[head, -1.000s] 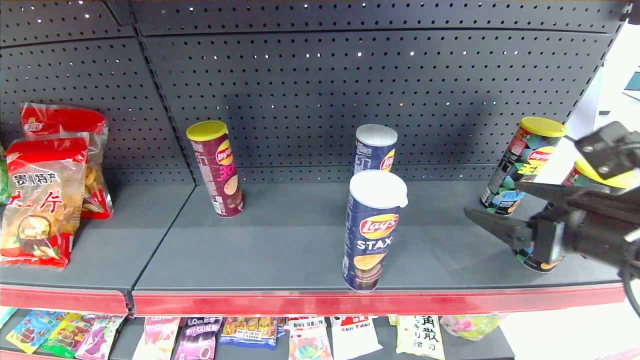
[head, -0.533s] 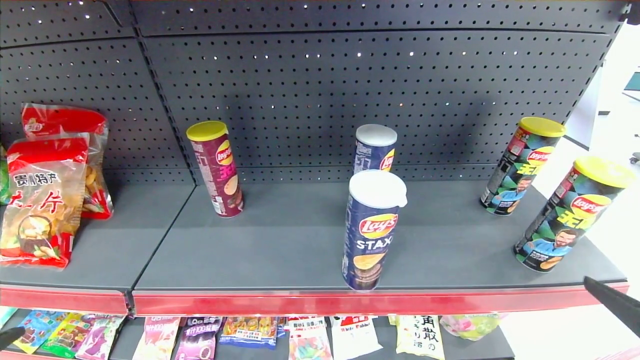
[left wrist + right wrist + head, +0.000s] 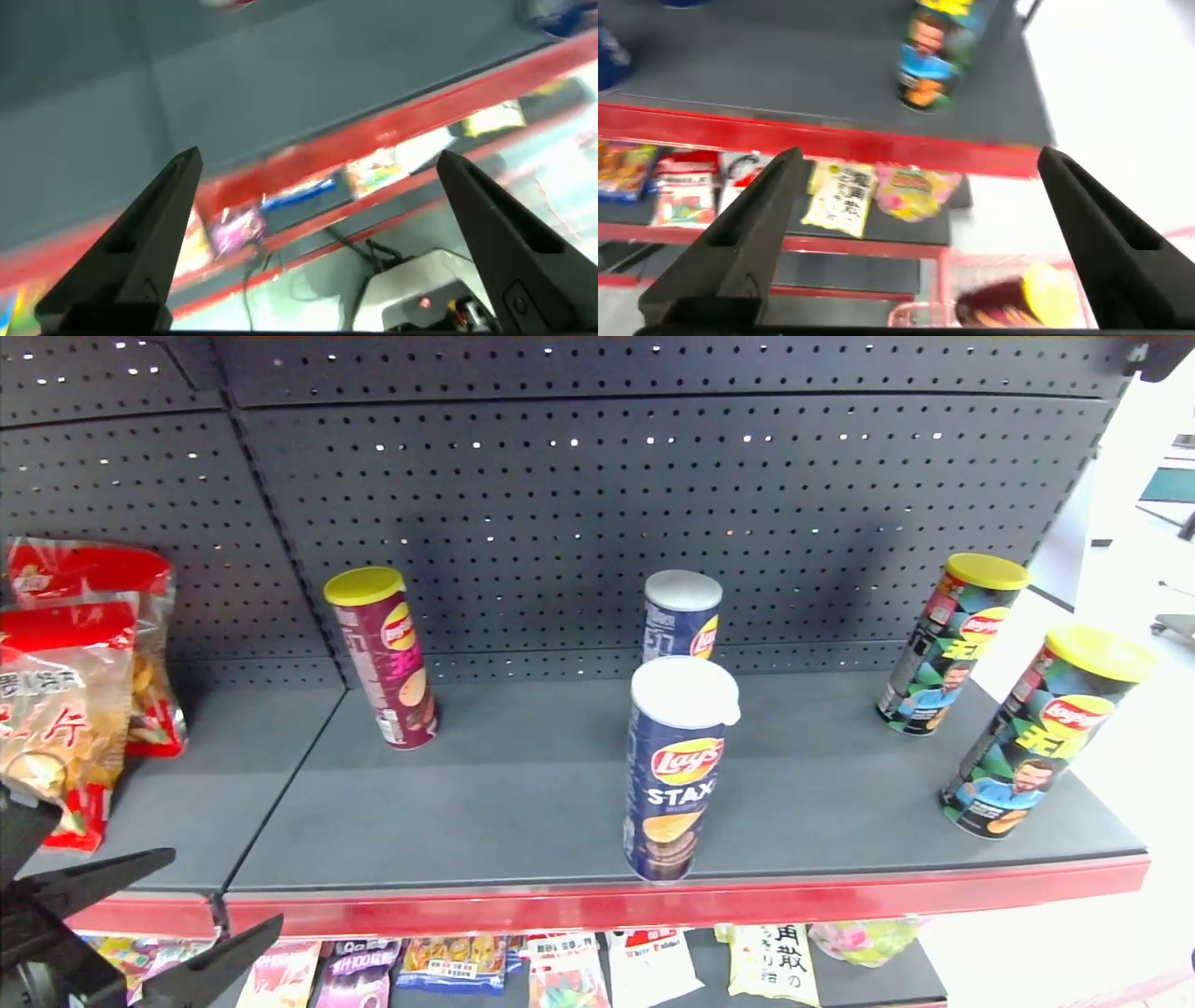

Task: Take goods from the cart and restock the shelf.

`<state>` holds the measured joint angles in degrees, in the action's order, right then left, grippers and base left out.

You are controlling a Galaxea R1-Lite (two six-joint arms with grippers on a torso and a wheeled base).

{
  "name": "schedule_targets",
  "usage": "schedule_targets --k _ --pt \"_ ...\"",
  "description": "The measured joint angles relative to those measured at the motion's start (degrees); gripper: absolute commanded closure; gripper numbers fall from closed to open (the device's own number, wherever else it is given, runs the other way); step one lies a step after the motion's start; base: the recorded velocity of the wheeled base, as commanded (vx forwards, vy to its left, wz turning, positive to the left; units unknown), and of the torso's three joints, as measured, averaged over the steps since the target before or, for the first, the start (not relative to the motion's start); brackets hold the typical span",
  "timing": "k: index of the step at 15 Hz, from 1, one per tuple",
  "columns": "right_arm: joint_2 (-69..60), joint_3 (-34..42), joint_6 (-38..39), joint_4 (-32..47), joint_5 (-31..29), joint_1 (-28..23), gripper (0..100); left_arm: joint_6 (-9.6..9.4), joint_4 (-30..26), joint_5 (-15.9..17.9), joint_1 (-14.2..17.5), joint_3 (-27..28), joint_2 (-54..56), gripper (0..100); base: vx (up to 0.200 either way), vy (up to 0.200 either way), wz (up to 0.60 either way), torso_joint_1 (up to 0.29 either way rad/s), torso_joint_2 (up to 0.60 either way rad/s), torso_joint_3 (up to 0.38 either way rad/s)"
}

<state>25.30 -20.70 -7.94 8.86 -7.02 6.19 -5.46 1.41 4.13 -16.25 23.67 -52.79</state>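
Pulling back of the right arm is noted: a second ago its gripper sat wide at the front green can point(image 3: 1036, 737), half a second ago only a fingertip was left at the head view's lower right corner, and now it is gone from there. The can is left upright on the shelf point(image 3: 523, 784), near the right end and close to the lip point(image 3: 700, 901), so one placement is judged done. The small shift of the whole head picture is taken as camera motion; the cans are not counted as moved. The left gripper point(image 3: 227, 887) has been brought up at the lower left, fingers spread, nothing held.

In the right wrist view the right gripper point(image 3: 920, 154) is seen spread and empty, below the lip, with the front green can point(image 3: 932, 56) above it. A cart can point(image 3: 1018, 301) lies in what looks like the cart point(image 3: 952, 271); a fetch is judged next.

Open room is seen between the purple can point(image 3: 383, 658) and the front blue can point(image 3: 674, 775), and between that and the green pair. The front blue can stands right at the lip and could be knocked off. The bags point(image 3: 56, 709) crowd the left bay.
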Motion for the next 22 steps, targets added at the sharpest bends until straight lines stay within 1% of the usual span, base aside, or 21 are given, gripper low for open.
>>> schedule_targets --k 3,5,7,9,10,11,12,13,14,15,17,19,22 --pt "-0.72 1.19 0.02 -0.17 -0.06 0.02 0 0.05 0.06 0.18 -1.48 -0.04 -2.73 0 0.0 0.0 0.0 0.0 0.0 0.0" --pt "-1.21 2.55 0.37 -0.52 0.05 -0.02 0 0.1 1.58 0.18 -1.99 0.17 -4.73 0 0.0 0.0 0.0 0.0 0.0 0.0" --pt "-2.39 4.56 0.57 -0.95 0.02 -0.02 0 0.32 6.35 -0.12 -3.51 0.79 -8.42 0 0.0 0.0 0.0 0.0 0.0 0.0" --pt "-5.6 7.34 0.44 -0.95 0.05 -0.09 0 0.82 12.95 -1.87 -5.68 1.35 -14.35 0 0.0 0.0 0.0 0.0 0.0 0.0" --pt "-7.57 8.77 0.39 -0.84 -0.01 -0.13 0 2.21 15.17 -3.58 -7.2 1.87 -17.66 0 0.0 0.0 0.0 0.0 0.0 0.0" --pt "-9.34 9.85 0.39 -0.72 -0.2 -0.22 0 4.75 16.57 -5.58 -9.22 2.97 -20.97 0 0.0 0.0 0.0 0.0 0.0 0.0" --pt "-10.89 10.59 0.39 -0.5 -0.28 -0.82 0 7.8 17.38 -8.37 -11.36 4.61 -24.44 0 0.0 0.0 0.0 0.0 0.0 0.0" --pt "-11.91 10.97 0.39 -0.41 -0.23 -1.46 0 10.13 17.66 -11.35 -13.1 6.28 -27.7 0 0.0 0.0 0.0 0.0 0.0 0.0" --pt "-12.65 11.12 0.39 -0.44 -0.12 -1.97 0 11.78 17.87 -13.98 -14.62 8.07 -30.95 0 0.0 0.0 0.0 0.0 0.0 0.0" --pt "-13.14 11.2 0.39 -0.44 -0.11 -2.1 0 12.81 17.77 -15.43 -16.06 9.79 -33.62 0 0.0 0.0 0.0 0.0 0.0 0.0" --pt "-13.7 11.34 0.41 -0.41 -0.09 -2.29 0 13.23 14.98 -16.01 -18.14 12.24 -37.6 0 0.0 0.0 0.0 0.0 0.0 0.0" --pt "-13.95 11.56 0.5 -0.39 -0.01 -2.36 0 13.8 14.59 -16.06 -19.71 13.51 -40.05 0 0.0 0.0 0.0 0.0 0.0 0.0" --pt "-14.1 11.67 0.5 -0.41 0.0 -2.34 0 14.02 13.75 -16.07 -20.32 14.01 -41.78 0 0.0 0.0 0.0 0.0 0.0 0.0"
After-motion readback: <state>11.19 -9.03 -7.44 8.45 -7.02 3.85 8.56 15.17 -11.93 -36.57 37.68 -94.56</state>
